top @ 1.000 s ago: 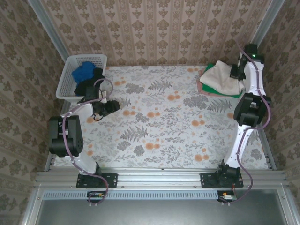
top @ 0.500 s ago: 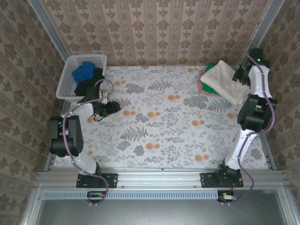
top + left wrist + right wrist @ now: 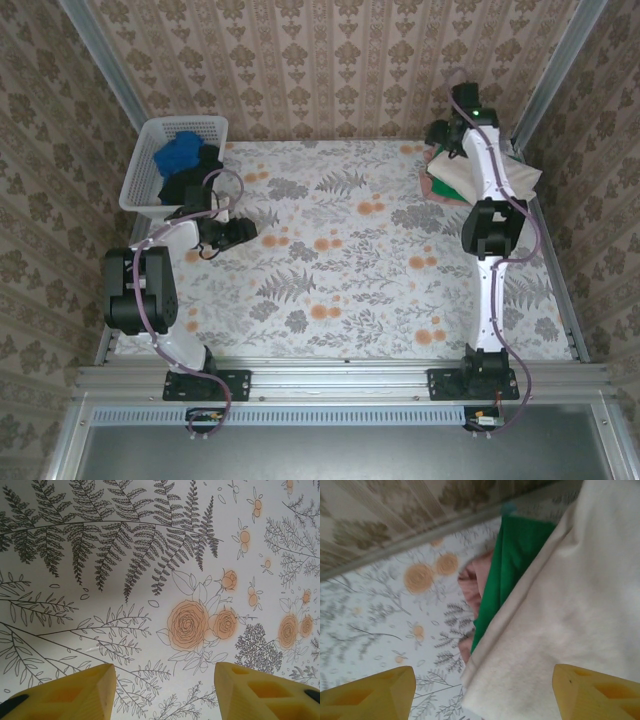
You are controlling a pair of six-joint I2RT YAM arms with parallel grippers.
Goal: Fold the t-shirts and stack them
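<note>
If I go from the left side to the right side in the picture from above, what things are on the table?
The white lattice basket → the left arm's fingers → the pile of folded t-shirts.

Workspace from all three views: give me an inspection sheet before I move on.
Surface: floral tablecloth, flat.
Job's things: cream t-shirt atop green t-shirt and pink t-shirt, far right; blue t-shirt and black t-shirt in the white basket.
Clutter: nothing seen.
End effectors: left end effector open above bare cloth; right end effector open over the cream t-shirt's edge.
Cables: purple cable loops beside the left arm.
Surroundings: patterned wallpaper, metal frame.
</note>
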